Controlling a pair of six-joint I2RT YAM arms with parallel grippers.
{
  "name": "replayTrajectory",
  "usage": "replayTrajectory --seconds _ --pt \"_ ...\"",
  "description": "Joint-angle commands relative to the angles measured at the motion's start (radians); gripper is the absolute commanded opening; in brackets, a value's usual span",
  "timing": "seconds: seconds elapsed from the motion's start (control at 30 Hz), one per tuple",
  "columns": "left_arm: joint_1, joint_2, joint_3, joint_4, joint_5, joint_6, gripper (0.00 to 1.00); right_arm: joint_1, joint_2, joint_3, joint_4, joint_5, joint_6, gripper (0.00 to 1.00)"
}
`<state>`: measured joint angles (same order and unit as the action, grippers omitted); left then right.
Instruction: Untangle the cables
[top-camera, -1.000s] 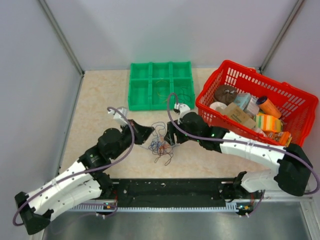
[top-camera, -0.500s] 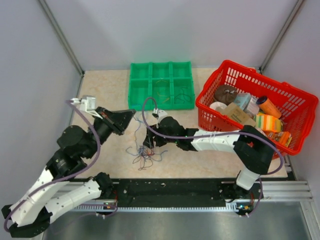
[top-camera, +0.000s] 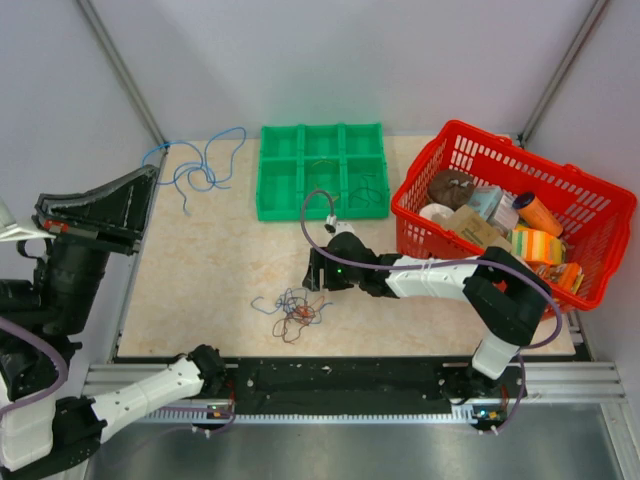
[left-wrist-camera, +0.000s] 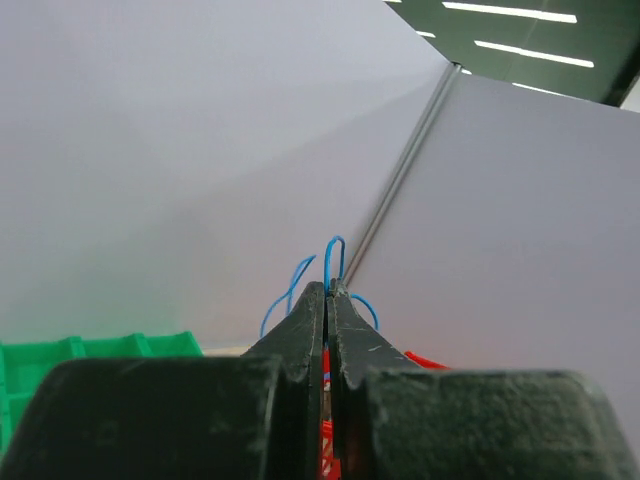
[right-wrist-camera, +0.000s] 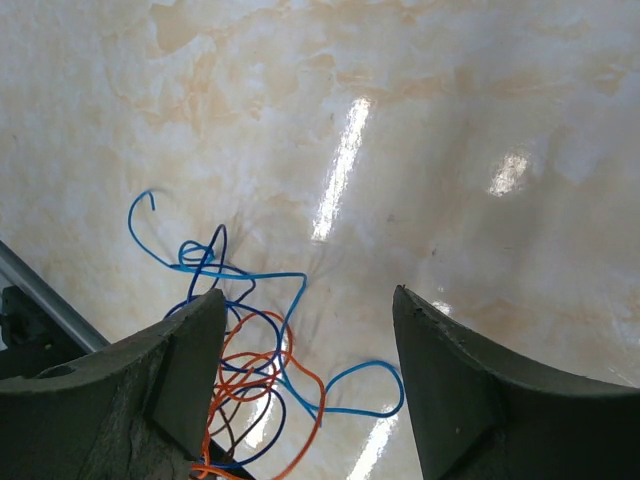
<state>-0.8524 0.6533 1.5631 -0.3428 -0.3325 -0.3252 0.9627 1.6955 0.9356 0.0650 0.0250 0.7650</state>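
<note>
A small tangle of thin cables (top-camera: 293, 310) in blue, orange and dark strands lies on the table near the front edge. One light blue cable (top-camera: 198, 163) hangs apart from it, high at the back left. My left gripper (top-camera: 150, 175) is raised there and shut on this strand; the left wrist view shows blue loops (left-wrist-camera: 335, 262) sticking out past the pressed-together left gripper tips (left-wrist-camera: 330, 290). My right gripper (top-camera: 312, 272) hovers low just right of the tangle, open and holding nothing. In the right wrist view the tangle (right-wrist-camera: 250, 350) lies by the left finger of the right gripper (right-wrist-camera: 308, 298).
A green compartment tray (top-camera: 322, 205) sits at the back centre, with a few thin wires in its cells. A red basket (top-camera: 420, 235) full of groceries stands at the right. Grey walls close in the left side and the back.
My left arm has swung up and to the far left, drawing the light blue cable out of the tangle. The tangle shifted slightly left. My right gripper stayed open beside it.
</note>
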Motion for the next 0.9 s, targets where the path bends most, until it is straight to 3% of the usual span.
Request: replayTrajectory --seconds 0.0,0.17,0.23,0.43,0.87 --pt "0.001 0.104 0.018 -0.007 -0.068 0.083 0.00 -0.002 -0.063 0.003 0.009 -0.020 -0.038 0.67" --pt "0.001 0.215 -0.076 -0.064 -0.356 0.141 0.00 0.027 -0.158 -0.040 0.024 -0.074 -0.148 0.67" --pt "0.021 0.244 -0.153 -0.032 -0.408 0.161 0.00 0.047 -0.215 -0.092 0.054 -0.079 -0.162 0.67" --pt "0.281 0.275 -0.296 0.042 -0.084 -0.014 0.00 0.108 -0.353 -0.240 0.107 -0.066 -0.173 0.67" --pt "0.524 0.560 -0.328 0.209 0.207 -0.186 0.00 0.108 -0.597 -0.258 -0.028 0.019 -0.242 0.68"
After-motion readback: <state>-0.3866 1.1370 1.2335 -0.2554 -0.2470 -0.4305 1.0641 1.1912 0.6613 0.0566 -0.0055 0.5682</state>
